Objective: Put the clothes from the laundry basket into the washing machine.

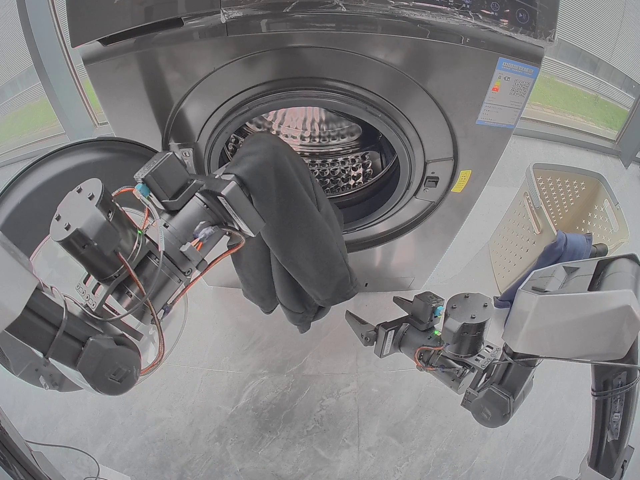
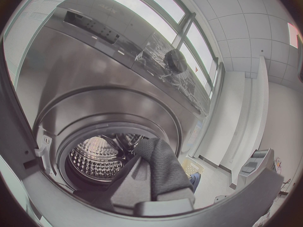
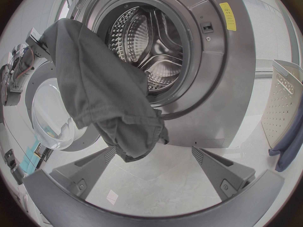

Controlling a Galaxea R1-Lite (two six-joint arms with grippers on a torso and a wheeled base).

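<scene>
Left gripper (image 1: 247,168) is clamped on the dark grey garment (image 1: 293,235), centre-left, at the drum (image 1: 320,148) mouth; most of the cloth hangs below the rim. I'd push deeper and lift the tail inside before release. Right gripper (image 1: 377,311) is spread wide and empty, lower centre.

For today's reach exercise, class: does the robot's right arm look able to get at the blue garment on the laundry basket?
Probably yes. The right pincer is open and empty, the blue garment hangs over the laundry basket's rim beside that arm, and nothing stands between them, though the pincer points away.
</scene>
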